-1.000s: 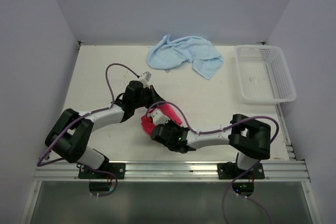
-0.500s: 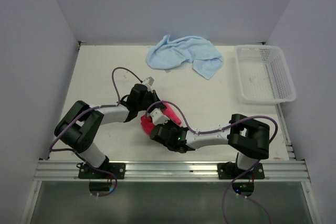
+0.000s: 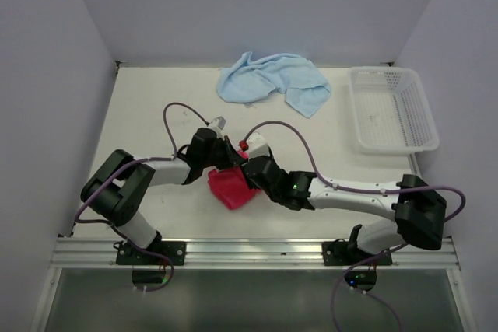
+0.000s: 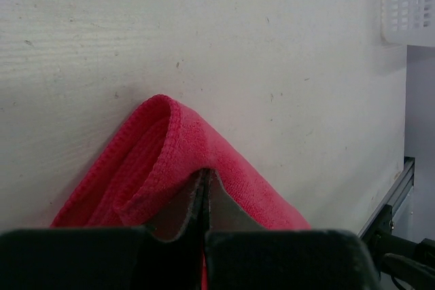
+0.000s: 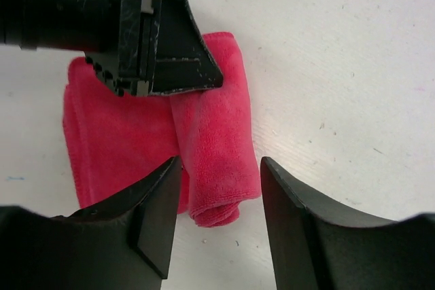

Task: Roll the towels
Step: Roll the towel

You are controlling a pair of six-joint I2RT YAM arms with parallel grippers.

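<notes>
The left gripper (image 4: 206, 188) is pinched shut on a fold of the red towel (image 5: 216, 147), pinning it, I'd guess, so the roll can't spring loose. The right gripper (image 5: 219, 168) hangs just over it, jaws apart, straddling the rolled part without gripping. That towel sits partly rolled at the near middle of the table (image 3: 156, 99). The blue towel (image 3: 272, 79) lies crumpled at the far edge, not yet rolled, with the basket (image 3: 389, 110) to its right.

Left arm (image 3: 159, 170) and right arm (image 3: 350, 196): white links between black joint housings, each trailing a looped purple cable (image 3: 286, 130); small green light (image 3: 296, 186) by the right wrist. Right gripper (image 5: 219, 164): two thick black wedge-shaped fingers (image 5: 299, 229).
</notes>
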